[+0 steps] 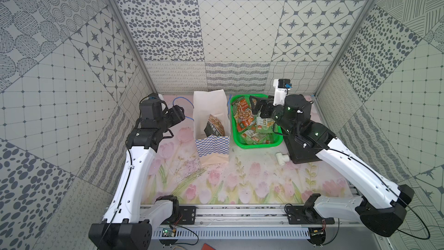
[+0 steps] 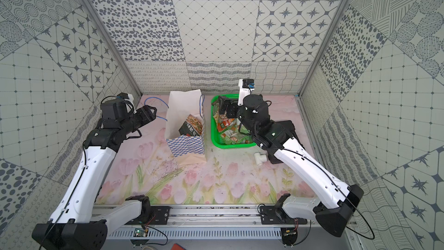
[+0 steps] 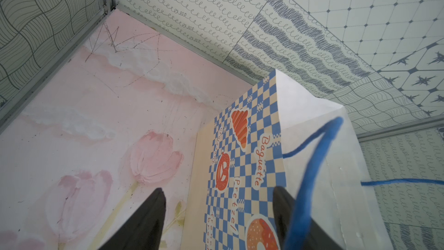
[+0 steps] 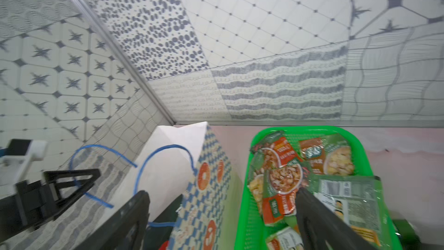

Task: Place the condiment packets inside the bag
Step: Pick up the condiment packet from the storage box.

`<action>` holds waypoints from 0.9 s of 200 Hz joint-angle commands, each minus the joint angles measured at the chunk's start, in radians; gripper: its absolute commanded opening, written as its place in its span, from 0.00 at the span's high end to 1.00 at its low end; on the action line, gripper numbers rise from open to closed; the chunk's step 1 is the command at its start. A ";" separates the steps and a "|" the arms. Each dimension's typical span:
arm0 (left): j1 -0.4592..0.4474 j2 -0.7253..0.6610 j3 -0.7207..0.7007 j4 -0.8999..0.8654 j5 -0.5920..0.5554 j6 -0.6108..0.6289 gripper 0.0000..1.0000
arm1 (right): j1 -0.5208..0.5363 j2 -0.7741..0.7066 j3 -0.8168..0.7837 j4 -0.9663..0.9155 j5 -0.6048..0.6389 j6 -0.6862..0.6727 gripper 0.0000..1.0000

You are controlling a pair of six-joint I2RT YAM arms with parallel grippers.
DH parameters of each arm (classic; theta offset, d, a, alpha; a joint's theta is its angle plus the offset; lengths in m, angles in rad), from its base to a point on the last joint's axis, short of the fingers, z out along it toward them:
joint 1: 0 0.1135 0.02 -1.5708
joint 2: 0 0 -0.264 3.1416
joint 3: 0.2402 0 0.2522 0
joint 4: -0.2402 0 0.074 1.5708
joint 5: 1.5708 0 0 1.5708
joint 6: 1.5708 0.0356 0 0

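Observation:
The white bag point(image 1: 209, 109) point(image 2: 182, 109) with a blue checkered band stands open at the back of the table. One condiment packet point(image 1: 215, 127) point(image 2: 192, 127) with a black band lies inside it. Several more green and orange condiment packets point(image 1: 245, 116) point(image 4: 283, 176) fill a green basket point(image 1: 260, 144) point(image 4: 242, 224) just right of the bag. My left gripper point(image 1: 179, 114) point(image 3: 219, 189) is open beside the bag's left side; the blue cord handle point(image 3: 312, 176) hangs against one finger. My right gripper point(image 1: 255, 107) point(image 4: 222, 193) hovers open and empty over the basket's left part, near the bag.
A white pipe tee point(image 1: 282, 158) lies on the floral table in front of the basket, next to a black base plate point(image 1: 302, 157). The patterned enclosure walls stand close behind the bag and basket. The left arm shows in the right wrist view point(image 4: 72, 181).

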 commanded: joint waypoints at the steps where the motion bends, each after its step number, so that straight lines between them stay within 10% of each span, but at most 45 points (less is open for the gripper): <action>1: -0.002 -0.004 0.007 0.011 0.011 0.005 0.21 | -0.091 -0.013 -0.084 0.016 -0.121 0.061 0.03; 82: 0.000 0.003 0.007 0.011 0.015 0.003 0.14 | -0.318 0.237 -0.109 -0.098 -0.239 0.036 0.18; 180: 0.001 0.000 0.008 0.013 0.024 0.003 0.13 | -0.206 0.487 -0.010 -0.217 -0.170 -0.024 0.15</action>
